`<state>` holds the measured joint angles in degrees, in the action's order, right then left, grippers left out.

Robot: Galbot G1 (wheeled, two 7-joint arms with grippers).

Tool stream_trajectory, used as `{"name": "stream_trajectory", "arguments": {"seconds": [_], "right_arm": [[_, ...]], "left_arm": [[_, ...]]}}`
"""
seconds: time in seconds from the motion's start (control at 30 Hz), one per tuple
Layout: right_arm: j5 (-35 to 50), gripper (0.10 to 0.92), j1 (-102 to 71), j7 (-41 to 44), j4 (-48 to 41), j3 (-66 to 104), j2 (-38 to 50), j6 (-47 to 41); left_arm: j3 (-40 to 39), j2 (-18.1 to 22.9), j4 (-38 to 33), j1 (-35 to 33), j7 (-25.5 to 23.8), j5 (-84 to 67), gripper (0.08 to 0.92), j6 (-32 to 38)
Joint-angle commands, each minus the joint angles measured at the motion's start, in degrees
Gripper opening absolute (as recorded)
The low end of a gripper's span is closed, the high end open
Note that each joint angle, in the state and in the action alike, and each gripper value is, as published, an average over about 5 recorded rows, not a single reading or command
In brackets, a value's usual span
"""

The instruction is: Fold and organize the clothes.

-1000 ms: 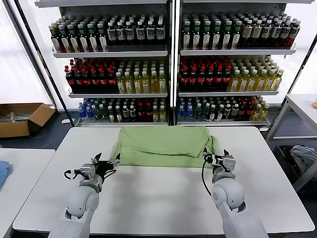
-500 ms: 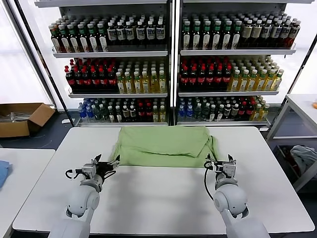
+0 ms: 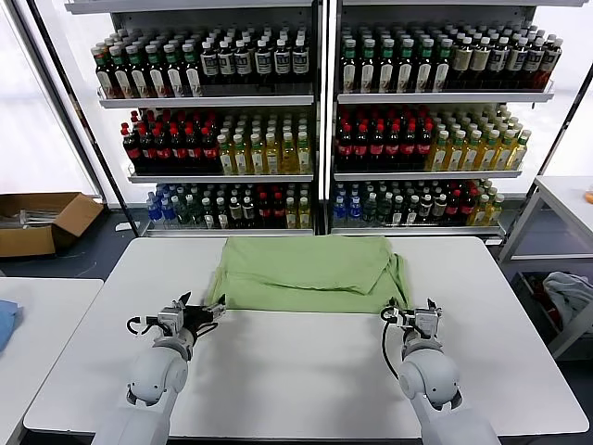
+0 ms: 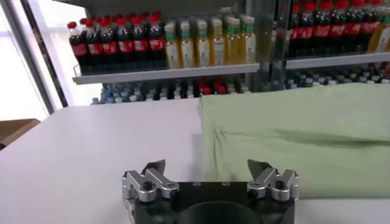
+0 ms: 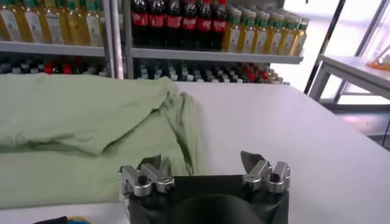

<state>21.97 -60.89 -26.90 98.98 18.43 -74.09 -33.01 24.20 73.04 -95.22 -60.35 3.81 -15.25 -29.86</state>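
Shirt [image 3: 307, 272] lies folded just beyond left gripper [image 3: 197, 312] and right gripper [image 3: 414, 315], jaws wide, empty.

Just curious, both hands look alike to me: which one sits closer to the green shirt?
Both are about as close: the left hand is near the shirt's front left corner. The right hand sits at the shirt's other front corner. Both are open and empty.

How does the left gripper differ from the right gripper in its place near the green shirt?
The left gripper is at the shirt's near-left corner, beside the smooth folded edge; the right gripper is at the near-right corner, where a loose sleeve part hangs out. From above, the left gripper points slantwise toward the shirt, while the right gripper points more straight ahead. Both have open fingers, hold nothing, and are low over the white table.
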Motion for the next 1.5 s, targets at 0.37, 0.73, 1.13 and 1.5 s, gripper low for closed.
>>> {"name": "stream_trajectory", "arguments": {"seconds": [0.37,0.73,1.13,1.5], "right_arm": [[0.8,0.509,-1.1,0.2,-0.5,0.0,-0.5,-0.1],[0.4,0.206,-3.0,1.2,1.3,0.3,-0.3,0.0],[-5.0,0.116,-9.8,2.4,13.4,0.4,-0.3,1.4],[-5.4,0.116,-25.3,-1.8,25.2,0.6,2.7,3.0]], "left_arm": [[-0.6,0.4,1.5,-1.0,-0.4,0.9,0.484,-1.1],[0.0,0.4,1.1,-1.7,-0.5,1.1,0.164,-0.4],[1.2,0.3,-12.7,-10.0,0.6,3.0,0.085,-0.1],[2.7,0.6,-29.9,-28.3,2.9,2.9,0.085,-0.8]]}}
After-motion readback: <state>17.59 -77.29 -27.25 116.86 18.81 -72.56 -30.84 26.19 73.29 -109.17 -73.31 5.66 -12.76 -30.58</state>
